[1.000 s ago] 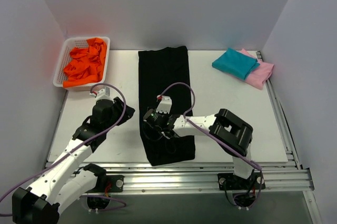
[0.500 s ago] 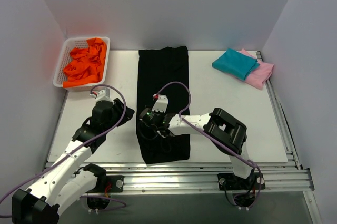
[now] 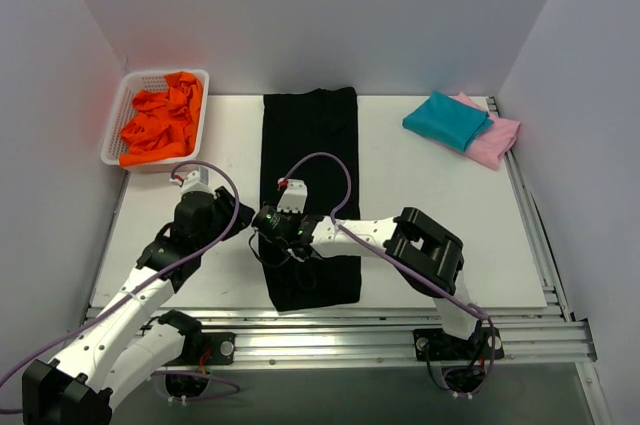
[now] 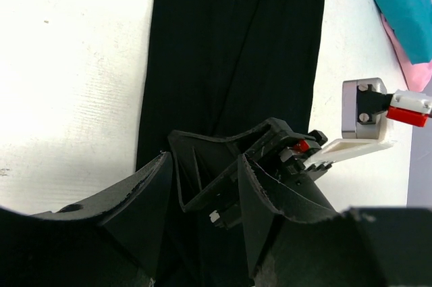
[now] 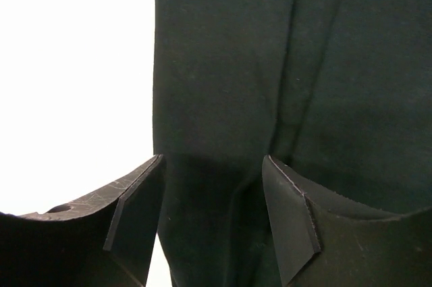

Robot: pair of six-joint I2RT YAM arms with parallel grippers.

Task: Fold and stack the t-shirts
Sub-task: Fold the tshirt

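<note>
I read the near edge first. The left gripper [image 3: 240, 217] hangs low over the bare worktop [image 3: 430, 205], just beside the left edge of the black t-shirt [image 3: 310, 135]. In the left wrist view its fingers [image 4: 145, 199] stand apart with nothing between them but the body of the other arm's gripper, which sits close in front.

The right gripper [image 3: 268, 228] reaches across from the right base and sits over the shirt's left edge, in the near half of the garment. In the right wrist view its fingers [image 5: 138, 213] are spread. The cloth edge runs between them, with black fabric under the right finger and white worktop under the left. I see no cloth pinched or lifted.

The black t-shirt lies flat as a long narrow strip down the middle of the worktop, from near the front edge to the back.

At the far right, the teal t-shirt [image 3: 447, 120] lies folded, partly on top of the folded pink t-shirt [image 3: 500, 137]. At the far left, a white basket [image 3: 118, 120] holds crumpled orange cloth [image 3: 160, 120].
</note>
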